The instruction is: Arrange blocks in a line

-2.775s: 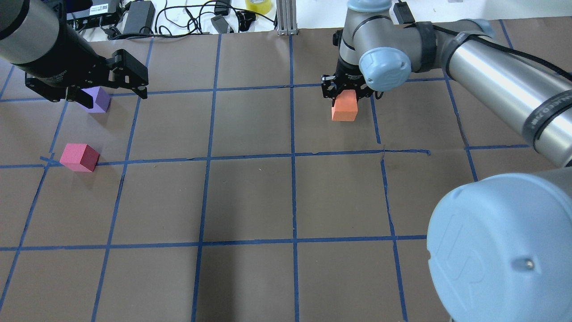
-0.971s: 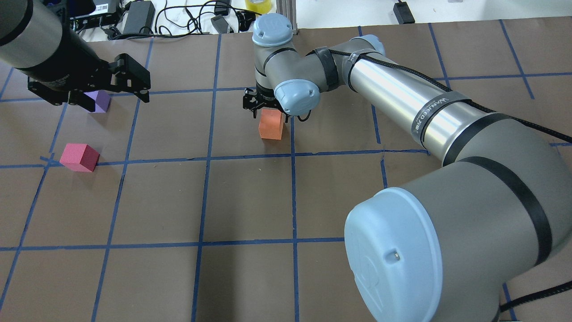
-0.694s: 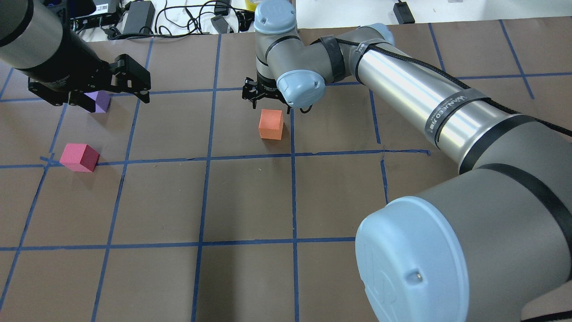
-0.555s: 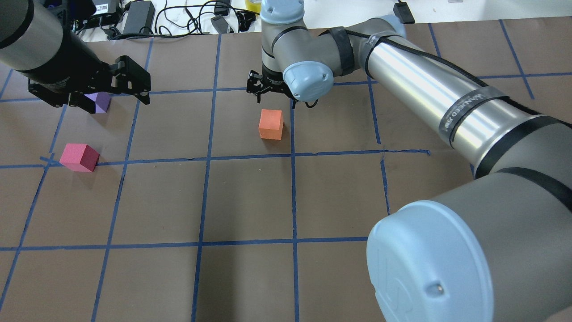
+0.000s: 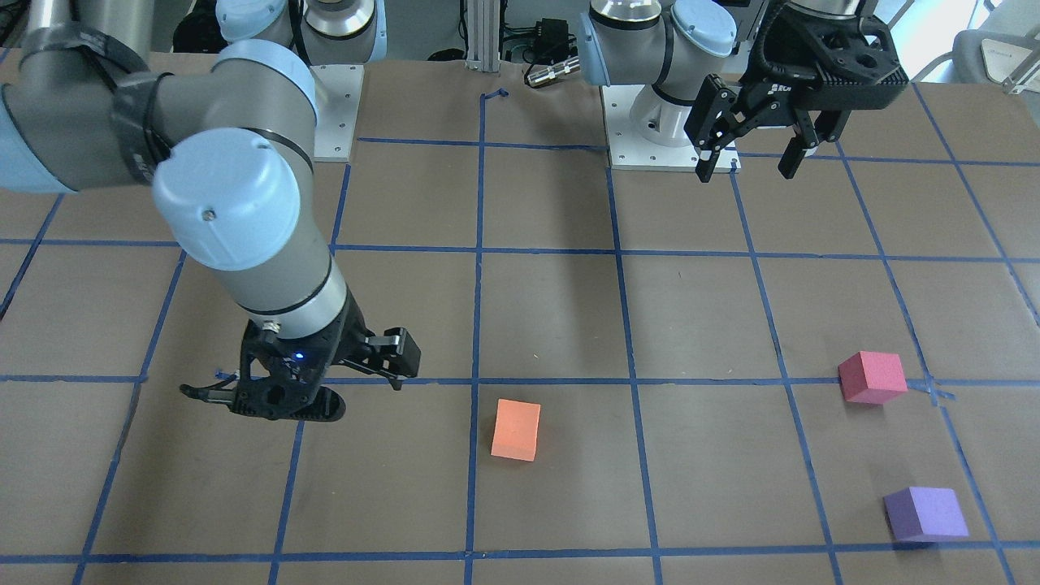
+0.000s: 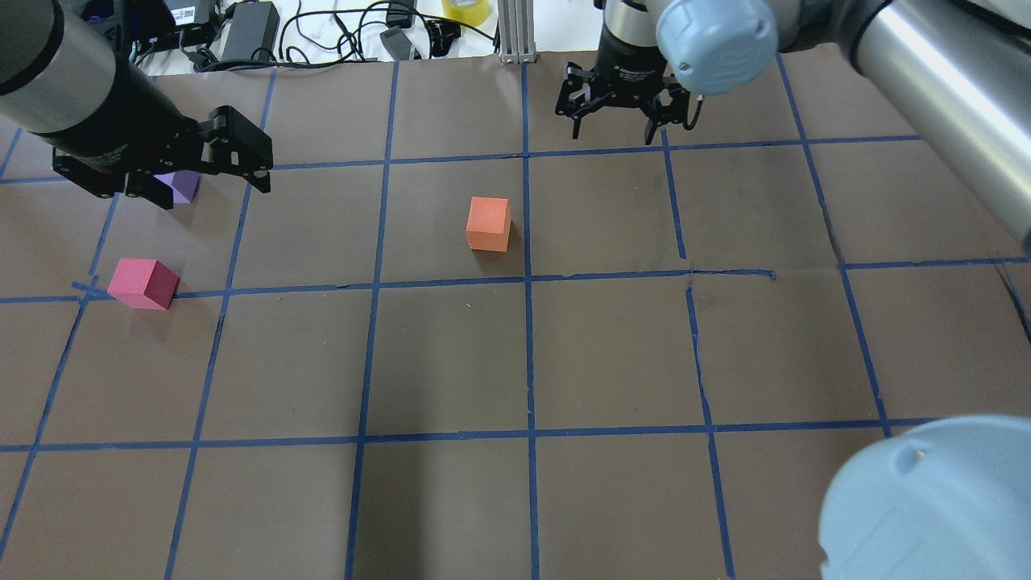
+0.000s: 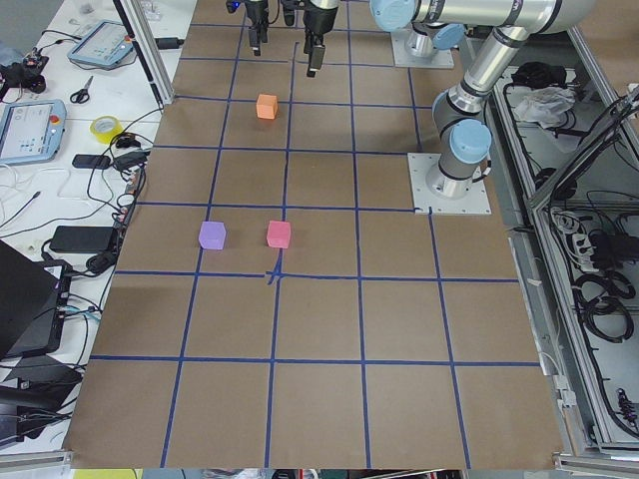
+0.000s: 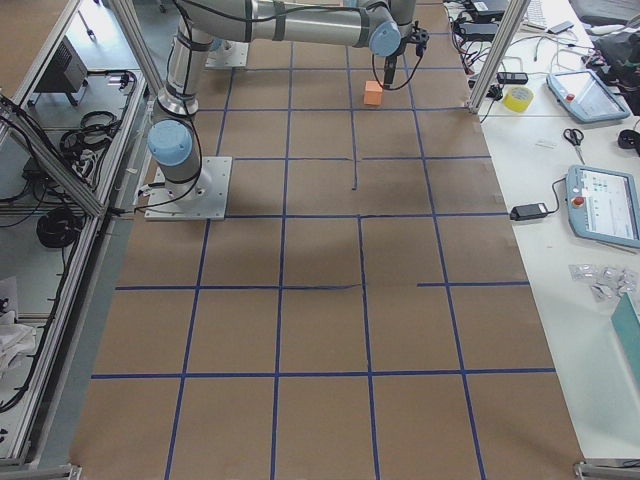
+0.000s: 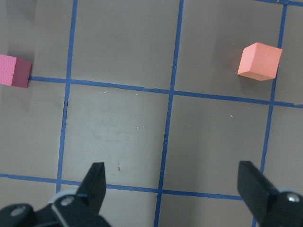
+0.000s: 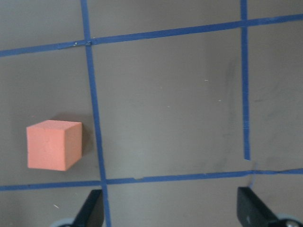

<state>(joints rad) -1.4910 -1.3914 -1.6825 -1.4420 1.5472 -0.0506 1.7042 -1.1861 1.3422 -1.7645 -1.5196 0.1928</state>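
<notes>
The orange block (image 6: 488,224) sits alone on the brown table just left of the centre grid line; it also shows in the front view (image 5: 516,429) and in the right wrist view (image 10: 53,144). The pinkish-red block (image 6: 145,283) lies at the left on a tape line. The purple block (image 6: 185,184) sits behind it, partly hidden by my left gripper (image 6: 211,184). That gripper is open, empty, and hovers high over the table, well nearer my side than the purple block. My right gripper (image 6: 616,129) is open and empty, raised at the far side, right of the orange block.
Cables, power bricks and a yellow tape roll (image 6: 467,10) lie beyond the table's far edge, beside an aluminium post (image 6: 515,32). The right arm's elbow (image 6: 934,499) fills the lower right of the overhead view. Both arm bases (image 5: 650,122) stand at the robot's side.
My right gripper carried the orange block left, set it down near the centre line, opened, rose and swung back to the right. The left gripper and the other two blocks stayed put.
</notes>
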